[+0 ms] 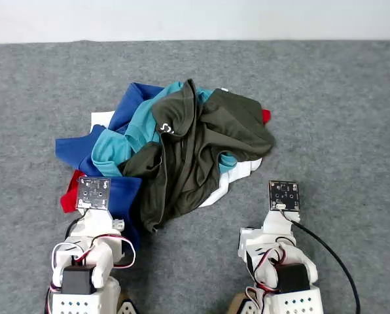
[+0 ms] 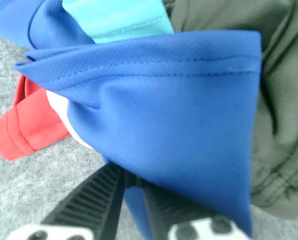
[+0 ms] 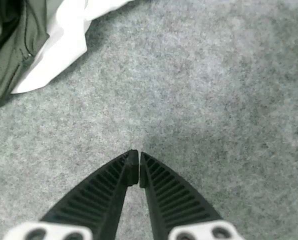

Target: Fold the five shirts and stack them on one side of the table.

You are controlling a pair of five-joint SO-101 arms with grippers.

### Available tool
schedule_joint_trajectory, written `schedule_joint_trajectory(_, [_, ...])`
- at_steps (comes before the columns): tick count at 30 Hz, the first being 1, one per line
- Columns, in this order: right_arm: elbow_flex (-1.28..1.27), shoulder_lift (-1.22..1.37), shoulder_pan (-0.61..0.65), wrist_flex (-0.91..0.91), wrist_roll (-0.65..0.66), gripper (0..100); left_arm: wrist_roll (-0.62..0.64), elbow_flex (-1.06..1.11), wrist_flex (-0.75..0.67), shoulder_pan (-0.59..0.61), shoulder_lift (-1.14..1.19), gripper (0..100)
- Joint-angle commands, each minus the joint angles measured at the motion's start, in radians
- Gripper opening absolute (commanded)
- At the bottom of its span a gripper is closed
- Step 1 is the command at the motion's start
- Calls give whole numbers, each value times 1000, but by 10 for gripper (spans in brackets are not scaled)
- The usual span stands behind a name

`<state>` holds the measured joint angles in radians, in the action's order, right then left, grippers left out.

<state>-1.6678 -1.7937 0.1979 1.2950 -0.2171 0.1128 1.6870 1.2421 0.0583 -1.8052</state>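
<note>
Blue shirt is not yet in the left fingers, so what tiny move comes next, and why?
Probably lift and open the left gripper, to then take hold of the blue shirt. The left gripper has its fingers shut without holding the shirt, and the dark green shirt and teal shirt lie over its far part, so it cannot be spread flat. The right gripper is shut over the table.

Saw right gripper (image 3: 139,169) with tips pressed together above grey mat (image 3: 219,90) | found white shirt (image 3: 59,45) ahead of tips, off to one side, apart | spotted dark green shirt (image 3: 6,45) overlapping it, farther out.
</note>
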Motion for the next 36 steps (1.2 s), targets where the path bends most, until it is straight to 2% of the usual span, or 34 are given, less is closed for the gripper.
schedule_joint_trajectory(1, [-15, -10, -10, 7, 5, 9, 8, -4, 6, 2, -9, 6])
schedule_joint_trajectory(14, [-15, -10, -10, 7, 5, 9, 11, -4, 6, -8, -9, 7])
schedule_joint_trajectory(19, [-15, -10, -10, 7, 5, 9, 6, -4, -3, -89, -9, 8])
schedule_joint_trajectory(28, [-15, -10, -10, 7, 5, 9, -58, -13, -176, -64, -9, 9])
schedule_joint_trajectory(36, [-15, -10, -10, 7, 5, 9, -58, -303, -77, -66, -5, 9])
